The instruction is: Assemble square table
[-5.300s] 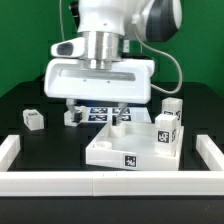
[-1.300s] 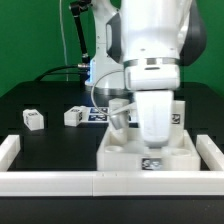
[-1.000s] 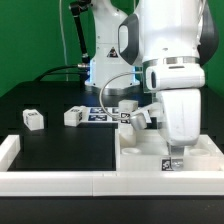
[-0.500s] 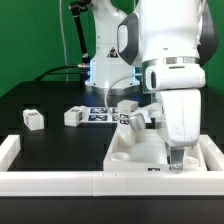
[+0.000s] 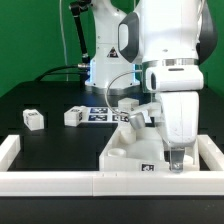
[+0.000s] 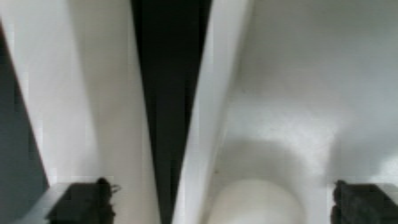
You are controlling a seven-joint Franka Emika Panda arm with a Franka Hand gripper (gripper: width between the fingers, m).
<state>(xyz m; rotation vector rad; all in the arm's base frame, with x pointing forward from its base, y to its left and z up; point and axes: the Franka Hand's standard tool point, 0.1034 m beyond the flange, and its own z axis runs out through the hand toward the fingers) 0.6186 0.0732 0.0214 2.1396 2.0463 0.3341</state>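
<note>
black tabletop [image 5: 60, 145] before green wall [image 5: 30, 40], white square table [image 5: 135, 150] by white rail [image 5: 50, 181]

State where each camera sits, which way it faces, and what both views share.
Exterior view: off the arm, facing the table over the white rail; shows the arm and hand at the slab.
Wrist view: on the wrist, looking down past the fingertips onto the slab.
Shared: the hand and the slab.
</note>
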